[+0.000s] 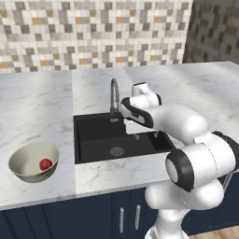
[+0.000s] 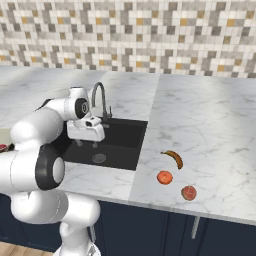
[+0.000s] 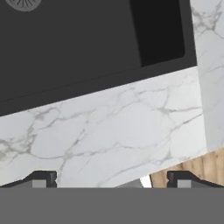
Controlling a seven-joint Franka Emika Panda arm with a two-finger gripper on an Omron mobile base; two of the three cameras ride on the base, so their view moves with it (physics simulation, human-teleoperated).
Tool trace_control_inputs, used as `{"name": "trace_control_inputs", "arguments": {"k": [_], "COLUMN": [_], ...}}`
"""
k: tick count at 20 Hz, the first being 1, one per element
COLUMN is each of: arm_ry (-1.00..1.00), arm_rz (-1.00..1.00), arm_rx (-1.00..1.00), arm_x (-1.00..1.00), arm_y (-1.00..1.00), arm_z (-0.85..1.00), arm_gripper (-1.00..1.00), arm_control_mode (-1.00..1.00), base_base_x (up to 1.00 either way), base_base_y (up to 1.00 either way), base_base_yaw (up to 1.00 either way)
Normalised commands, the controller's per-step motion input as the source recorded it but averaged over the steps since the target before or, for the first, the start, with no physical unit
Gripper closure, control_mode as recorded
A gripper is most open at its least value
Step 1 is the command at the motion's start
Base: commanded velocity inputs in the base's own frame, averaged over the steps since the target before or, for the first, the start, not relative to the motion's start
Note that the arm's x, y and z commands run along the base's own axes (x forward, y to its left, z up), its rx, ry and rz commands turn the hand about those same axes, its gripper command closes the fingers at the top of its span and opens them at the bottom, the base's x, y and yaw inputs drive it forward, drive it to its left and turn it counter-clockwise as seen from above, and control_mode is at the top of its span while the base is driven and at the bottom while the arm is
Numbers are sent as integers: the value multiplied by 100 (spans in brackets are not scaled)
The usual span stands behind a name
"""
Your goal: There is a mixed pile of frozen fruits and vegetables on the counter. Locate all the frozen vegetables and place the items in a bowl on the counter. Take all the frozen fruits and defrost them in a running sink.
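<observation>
- One wide beige-grey bowl (image 1: 33, 161) stands left of the black rectangular sink (image 1: 119, 136), with one glossy red ball (image 1: 45, 164) inside.
- One two-finger gripper (image 2: 86, 144) hangs over the sink, jaws spread, holding nothing.
- Right of the sink lie three items: one curved yellow-orange banana (image 2: 173, 158), one orange round piece (image 2: 164, 177), one reddish-peach ball (image 2: 188, 193).

One bowl (image 1: 18, 161) holding one red ball (image 1: 45, 164). One sink (image 1: 93, 135), one faucet (image 1: 113, 95). On the counter (image 2: 210, 125): one banana (image 2: 173, 158), one orange stub (image 2: 164, 177), one reddish-peach ball (image 2: 188, 193).
</observation>
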Motion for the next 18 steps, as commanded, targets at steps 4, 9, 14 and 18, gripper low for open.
{"name": "trace_control_inputs", "arguments": {"k": [4, 9, 14, 18], "arm_ry": [1, 0, 0, 0], "arm_rz": [-5, -5, -4, -4], "arm_rx": [-1, 0, 1, 0], "arm_x": [2, 0, 1, 1], "arm_y": [-53, -53, -51, -47], "arm_z": [-6, -4, -1, -3], "arm_gripper": [-100, -100, -100, -100], "arm_control_mode": [-100, -100, -100, -100], "base_base_x": [0, 0, 0, 0], "base_base_y": [0, 0, 0, 0], "base_base_yaw": [0, 0, 0, 0]}}
